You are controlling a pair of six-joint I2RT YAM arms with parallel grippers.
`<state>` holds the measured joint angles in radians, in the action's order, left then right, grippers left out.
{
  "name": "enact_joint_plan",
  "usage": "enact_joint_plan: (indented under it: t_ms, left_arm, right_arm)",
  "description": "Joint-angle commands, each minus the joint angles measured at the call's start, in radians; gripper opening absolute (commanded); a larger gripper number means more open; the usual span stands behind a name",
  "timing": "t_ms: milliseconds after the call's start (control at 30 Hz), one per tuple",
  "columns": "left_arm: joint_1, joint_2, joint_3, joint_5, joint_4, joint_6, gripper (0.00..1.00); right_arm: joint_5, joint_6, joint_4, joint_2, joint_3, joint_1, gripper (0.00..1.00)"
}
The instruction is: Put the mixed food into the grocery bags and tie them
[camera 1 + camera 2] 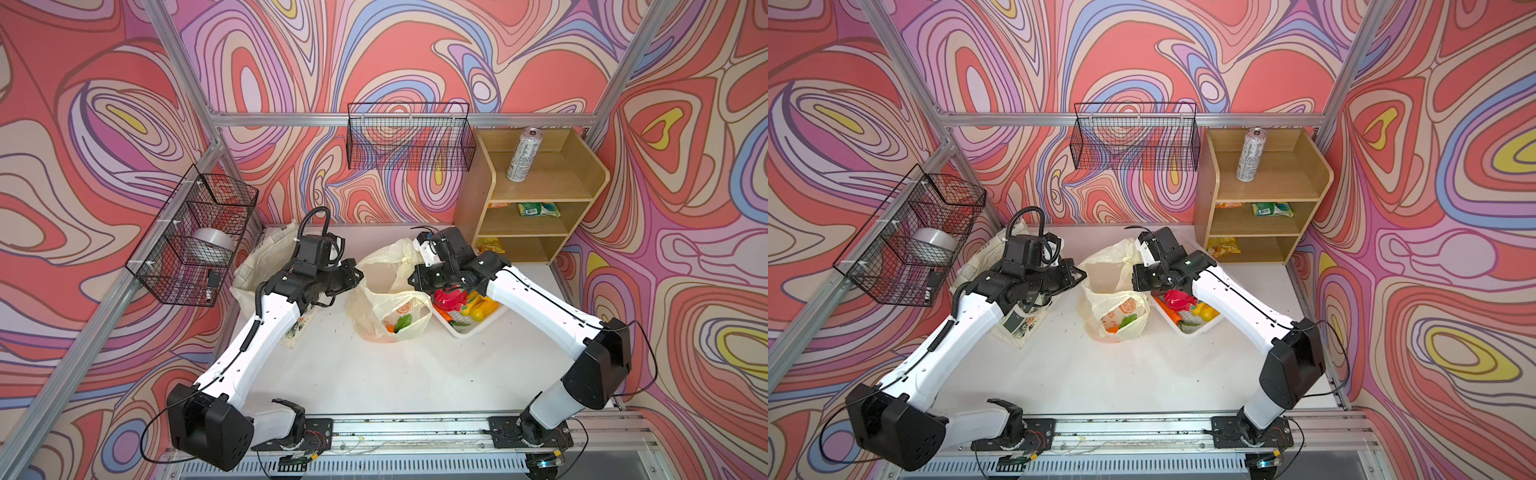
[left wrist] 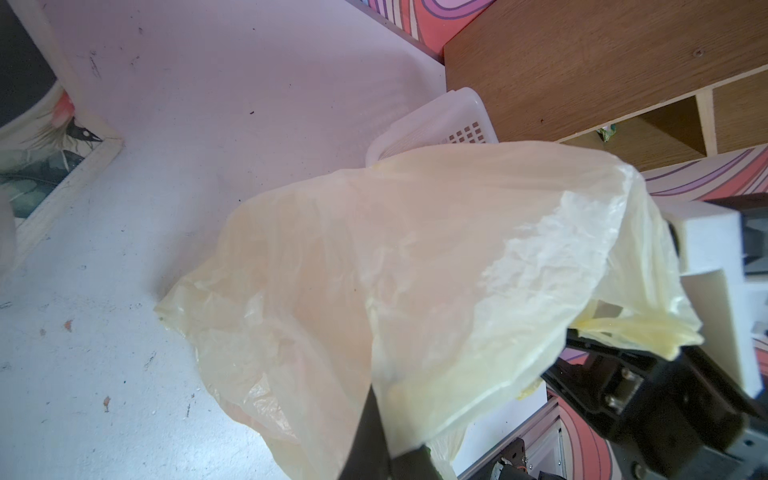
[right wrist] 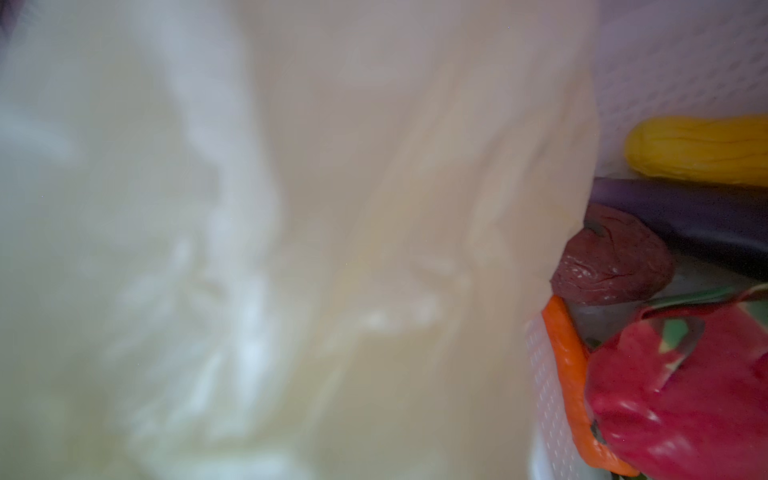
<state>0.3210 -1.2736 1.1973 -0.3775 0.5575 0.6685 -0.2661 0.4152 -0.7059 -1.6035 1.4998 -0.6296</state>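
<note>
ok so nearest on the white table [image 1: 374, 374] is the pale-yellow plastic carrier bag [image 1: 362, 305] with orange print. It sits mid-table with a couple of small orange and green toy pieces [image 1: 398, 324] already inside. Just right of it, the white plastic lattice basket [image 1: 469, 332] is full of stuff: a red toy fruit [image 1: 451, 297], a yellow toy corn [image 3: 698, 149] and more. The left gripper [image 1: 354, 276] has its jaws pressed together on the bag's left rim. The right gripper [image 1: 414, 280] is pinching a bunched handle on the far right side, so I'd call this holding the mouth open for loading, not tying. Further back on the left lies the cream canvas tote [image 1: 257, 266]. Far right, the wooden shelf unit [image 1: 540, 187] has the tall silver drink can [image 1: 523, 156] on top and crinkly snack packets [image 1: 538, 209] below. Next move, I reckon: one gripper lets go and fetches from the basket while the other holds the mouth up.
</note>
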Motion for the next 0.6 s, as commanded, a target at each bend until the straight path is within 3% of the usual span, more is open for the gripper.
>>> enact_joint_plan:
  t_ms: [0,333,433,467,567]
  left_arm:
    - [-0.006,0.025,0.013,0.004,0.046,-0.016,0.0]
    - [-0.013,0.105,-0.023,0.132,0.094,-0.015,0.0]
    - [-0.026,0.097,-0.04,0.132,0.082,-0.013,0.0]
    - [-0.031,0.093,-0.044,0.131,0.078,-0.011,0.0]
    - [-0.034,0.083,-0.044,0.121,0.066,-0.011,0.0]
  right_arm:
    - [-0.086,0.025,0.042,0.038,0.043,-0.007,0.0]
    - [-0.209,0.007,0.031,-0.115,0.11,-0.088,0.03]
    - [-0.174,-0.033,-0.002,-0.113,0.117,-0.08,0.5]
    - [-0.168,-0.044,-0.012,-0.1,0.116,-0.072,0.61]
    - [-0.16,-0.054,-0.018,-0.039,0.084,-0.008,0.76]
